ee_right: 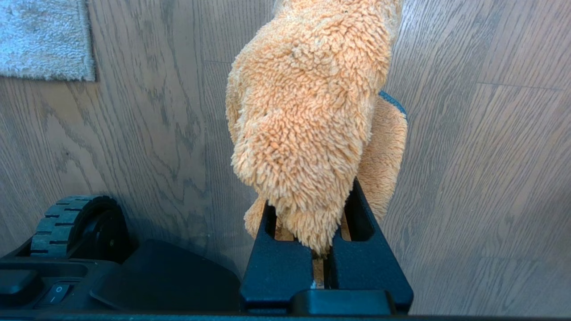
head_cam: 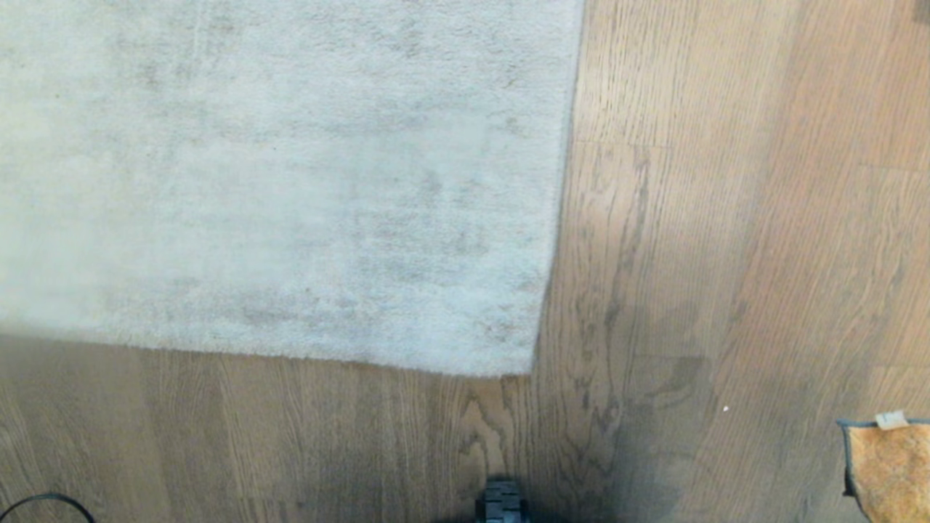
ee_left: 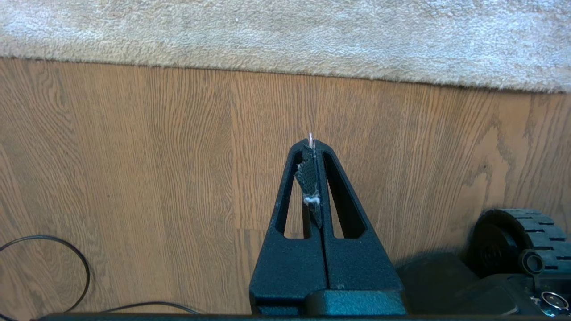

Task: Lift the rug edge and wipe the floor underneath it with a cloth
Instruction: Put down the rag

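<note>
Head view: rug (head_cam: 290, 181) left, cloth (head_cam: 890, 468) far right.
Left hand (ee_left: 312, 142), pinched shut and empty, faces the rug edge (ee_left: 285, 67) across bare floor (ee_left: 156, 156), nearer it; right hand (ee_right: 312, 209) grips the cloth.

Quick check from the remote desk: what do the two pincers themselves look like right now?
Both are matte black. The left pincer has two tapering fingers with long triangular cut-outs and a frayed mesh pad bearing white fluff. The right pincer's visible fingers share that slotted wedge shape.

One rug (head_cam: 276, 181); one cloth (ee_right: 308, 111); two grippers, left gripper (ee_left: 312, 145), right gripper (ee_right: 325, 209); one cable (ee_left: 67, 254).
</note>
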